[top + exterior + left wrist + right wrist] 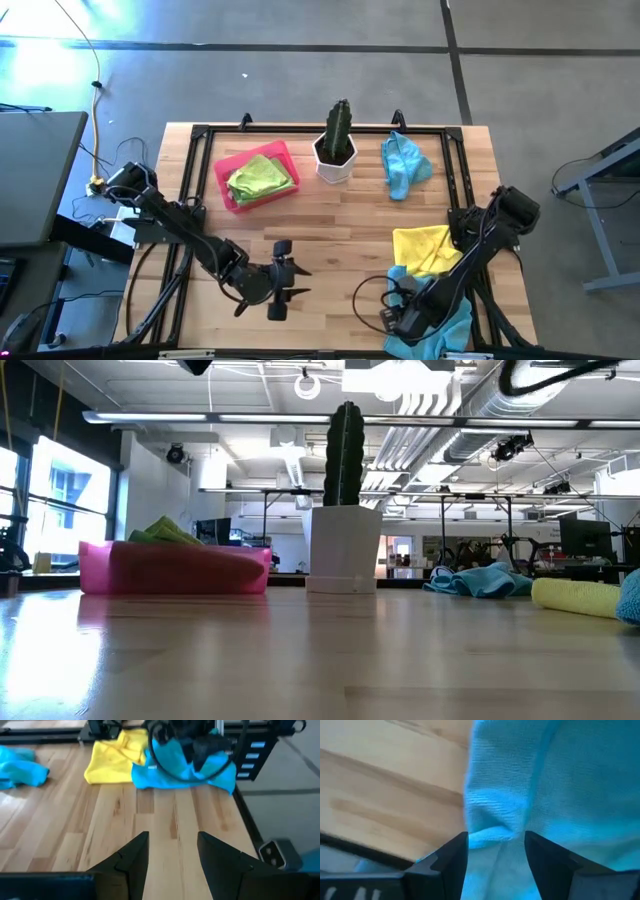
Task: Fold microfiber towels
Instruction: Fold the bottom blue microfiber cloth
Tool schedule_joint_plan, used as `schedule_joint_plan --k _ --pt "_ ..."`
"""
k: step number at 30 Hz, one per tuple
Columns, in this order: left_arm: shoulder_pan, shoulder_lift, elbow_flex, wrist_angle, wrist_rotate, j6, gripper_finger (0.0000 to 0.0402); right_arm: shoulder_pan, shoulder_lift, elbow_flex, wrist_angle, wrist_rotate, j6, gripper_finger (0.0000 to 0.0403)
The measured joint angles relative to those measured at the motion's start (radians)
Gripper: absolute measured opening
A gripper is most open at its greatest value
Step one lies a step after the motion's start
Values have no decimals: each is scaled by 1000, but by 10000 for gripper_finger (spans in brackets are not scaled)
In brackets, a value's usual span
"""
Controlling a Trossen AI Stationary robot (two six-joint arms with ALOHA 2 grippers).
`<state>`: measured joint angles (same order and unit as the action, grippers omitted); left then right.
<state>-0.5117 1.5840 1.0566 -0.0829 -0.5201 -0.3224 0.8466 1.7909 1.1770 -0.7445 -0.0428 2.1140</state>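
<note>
A light blue towel (pixel 450 322) lies crumpled at the table's near right, partly over a yellow towel (pixel 424 247). My right gripper (pixel 392 318) points down over the blue towel's left part, open. In the right wrist view a raised fold (pixel 490 832) sits between the gripper's (pixel 495 840) fingers. My left gripper (pixel 298 281) hovers open over bare wood near the table's near middle, facing that towel (pixel 185 770), with nothing between its (pixel 172 845) fingers. Another light blue towel (pixel 405 165) lies bunched at the far right. A lime green towel (pixel 258 178) lies in the pink tray (pixel 228 168). My right gripper comes at the light blue towel from above, pointing down, with a raised fold (pixel 492 827) of the cloth between its open fingers. Whether the fingertips touch the cloth I cannot tell. The towel lies on the table.
A cactus in a white pot (pixel 337 150) stands at the far middle, between the tray and the far blue towel. A black frame (pixel 190 180) runs along the table's edges. Bare wood (pixel 330 230) lies in the middle.
</note>
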Motion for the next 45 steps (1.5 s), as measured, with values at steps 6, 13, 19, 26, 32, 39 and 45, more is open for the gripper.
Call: schedule_joint_plan --k 6,13,19,26,32,39,45 --pt "0 32 2 1 -7 3 157 -2 37 0 6 -4 -5 179" --pt "1 45 0 -3 -8 19 157 -9 88 0 15 4 -51 159" --pt "2 45 0 7 -9 19 157 -9 122 5 46 -2 -117 158" --pt "2 45 0 5 -11 19 157 -16 130 5 26 7 -186 142" --pt "1 45 0 5 -11 19 157 -16 131 3 17 68 -243 72" --pt "1 45 0 6 -11 19 157 -16 132 12 -3 97 -356 10" --pt "3 45 0 4 6 19 157 -19 132 126 -133 168 -522 3"
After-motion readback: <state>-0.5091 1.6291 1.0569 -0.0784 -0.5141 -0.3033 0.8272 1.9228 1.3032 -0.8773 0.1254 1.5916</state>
